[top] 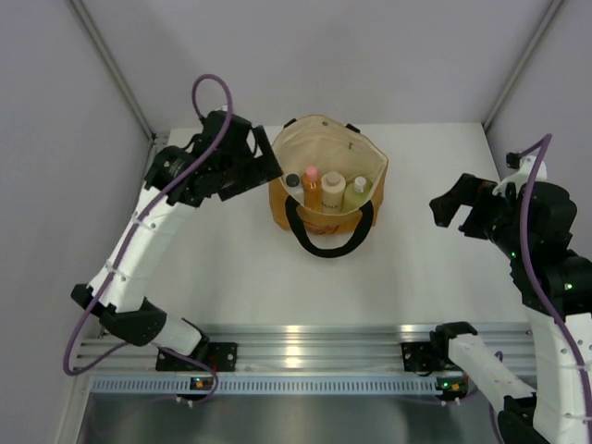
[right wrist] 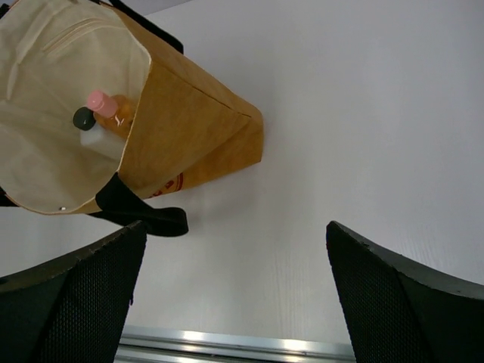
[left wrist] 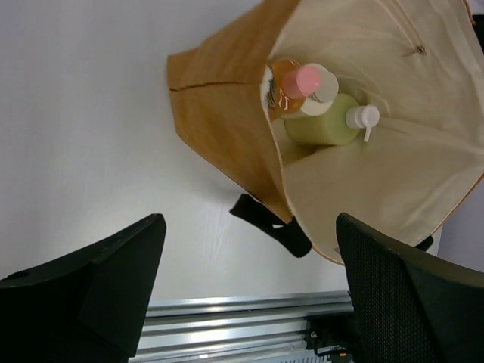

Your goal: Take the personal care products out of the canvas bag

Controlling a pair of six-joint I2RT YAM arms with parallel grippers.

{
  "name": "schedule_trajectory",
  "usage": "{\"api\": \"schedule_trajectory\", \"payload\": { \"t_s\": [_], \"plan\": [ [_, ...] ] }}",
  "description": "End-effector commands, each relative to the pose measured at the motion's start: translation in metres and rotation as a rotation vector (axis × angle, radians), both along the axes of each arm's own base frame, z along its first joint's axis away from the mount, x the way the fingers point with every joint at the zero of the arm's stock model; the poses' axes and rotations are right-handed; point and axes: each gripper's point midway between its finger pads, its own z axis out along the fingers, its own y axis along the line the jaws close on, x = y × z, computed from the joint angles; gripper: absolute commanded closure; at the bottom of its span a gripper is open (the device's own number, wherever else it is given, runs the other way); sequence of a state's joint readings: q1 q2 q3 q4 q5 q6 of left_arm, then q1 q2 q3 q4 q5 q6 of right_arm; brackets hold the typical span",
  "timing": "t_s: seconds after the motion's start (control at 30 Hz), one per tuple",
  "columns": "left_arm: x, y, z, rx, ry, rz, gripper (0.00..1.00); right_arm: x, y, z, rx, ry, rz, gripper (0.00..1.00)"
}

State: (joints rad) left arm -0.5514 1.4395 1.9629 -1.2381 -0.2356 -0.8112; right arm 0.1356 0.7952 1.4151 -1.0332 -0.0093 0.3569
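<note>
The canvas bag (top: 324, 139) stands open at the table's far middle, mustard outside and cream inside. In it stand the small white dark-capped bottle (top: 293, 185), the orange bottle with pink cap (top: 312, 185), the cream-white jar (top: 333, 190) and the yellow-green bottle (top: 357, 192). My left gripper (top: 271, 166) is open and empty at the bag's left rim. Its wrist view shows the bag (left wrist: 227, 113), orange bottle (left wrist: 291, 83), jar (left wrist: 327, 89) and yellow-green bottle (left wrist: 325, 128). My right gripper (top: 444, 205) is open and empty, well right of the bag (right wrist: 189, 128).
The bag's black loop handle (top: 328, 236) hangs over its near side onto the table. An aluminium rail (top: 305, 347) runs along the near edge. Grey walls close in the table at the left, right and back.
</note>
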Motion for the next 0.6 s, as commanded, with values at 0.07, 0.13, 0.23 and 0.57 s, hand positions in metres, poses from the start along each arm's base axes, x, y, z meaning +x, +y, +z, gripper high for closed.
{"api": "schedule_trajectory", "payload": {
  "t_s": [0.07,0.13,0.23,0.57],
  "plan": [
    [0.001,-0.035,-0.02,-0.003,0.038,0.051,0.02,0.005,0.014,0.01,0.014,-0.048,0.084,0.01],
    [-0.001,-0.049,-0.039,0.042,0.069,0.04,0.03,0.005,0.017,0.005,0.016,-0.034,0.097,0.01],
    [0.004,-0.057,-0.056,0.101,0.077,0.054,0.1,0.004,0.022,0.0,0.028,-0.02,0.123,0.01],
    [0.008,-0.054,-0.098,0.193,0.132,0.099,0.59,0.002,0.043,-0.004,0.076,0.012,0.236,0.0]
  ]
}}
